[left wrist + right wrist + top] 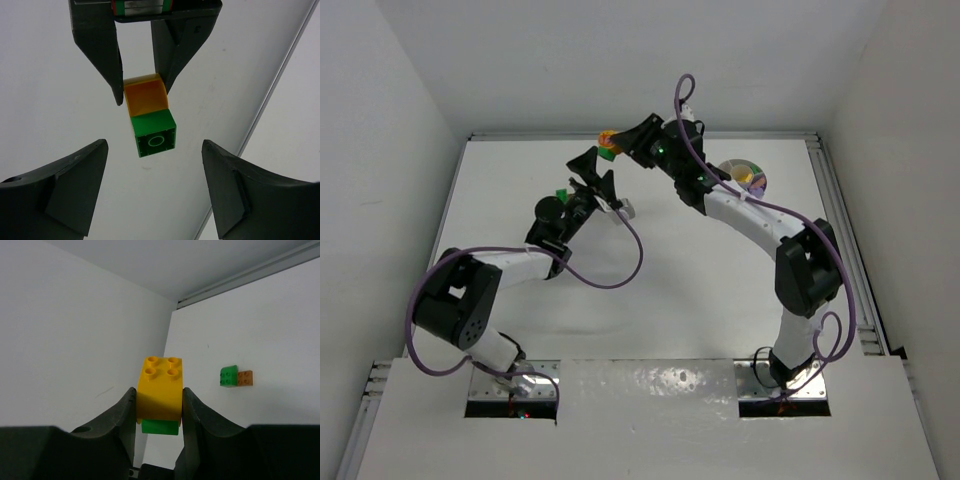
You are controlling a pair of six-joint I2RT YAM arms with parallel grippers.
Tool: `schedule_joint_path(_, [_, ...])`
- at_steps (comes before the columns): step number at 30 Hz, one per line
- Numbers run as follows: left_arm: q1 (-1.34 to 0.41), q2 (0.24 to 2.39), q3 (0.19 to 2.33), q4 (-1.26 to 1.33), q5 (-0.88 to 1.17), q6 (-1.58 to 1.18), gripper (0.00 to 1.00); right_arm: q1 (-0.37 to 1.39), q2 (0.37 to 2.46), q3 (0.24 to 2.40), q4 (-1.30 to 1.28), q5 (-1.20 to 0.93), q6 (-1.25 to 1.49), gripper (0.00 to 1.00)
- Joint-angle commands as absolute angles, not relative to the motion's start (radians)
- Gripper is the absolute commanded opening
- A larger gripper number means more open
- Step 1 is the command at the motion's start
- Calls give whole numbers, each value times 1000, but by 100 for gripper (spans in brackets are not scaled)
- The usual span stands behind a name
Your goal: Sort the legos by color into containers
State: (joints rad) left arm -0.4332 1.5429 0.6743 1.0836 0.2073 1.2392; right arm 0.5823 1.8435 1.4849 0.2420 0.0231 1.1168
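left wrist view: the left fingers stand apart, flanking the small green plastic brick, seemingly to pull it off the yellow plastic brick that the right fingers clamp above the table; in the top external view, the round white divided plastic dish sits further right.

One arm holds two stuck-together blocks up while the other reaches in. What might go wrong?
The left gripper is open around the green brick; closing off-centre could twist it loose and drop it. The right gripper clamps only the yellow brick, so a hard pull might drag both bricks out.
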Motion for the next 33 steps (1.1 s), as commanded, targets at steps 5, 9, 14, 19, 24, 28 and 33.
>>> schedule_joint_path(5, [-445,1555,675,1151,210,1267,63,584,1848,1489,348,-26,1155,0])
schedule_joint_path(9, [-445,1568,689,1144,204,1269,53,586,1864,1506,348,-51,1173,0])
schedule_joint_path(14, [-445,1585,704,1141,184,1279,48,586,1875,1529,337,-71,1160,0])
schedule_joint_path(19, [-445,1591,712,1141,164,1287,38,584,1879,1535,333,-74,1158,0])
schedule_joint_path(24, [-445,1594,713,1141,155,1307,12,584,1894,1548,327,-103,1175,0])
schedule_joint_path(28, [-445,1591,710,1149,141,1304,0,581,1891,1539,311,-107,1178,0])
schedule_joint_path(33, [-445,1572,681,1117,147,1301,0,546,1871,1509,284,-71,1155,0])
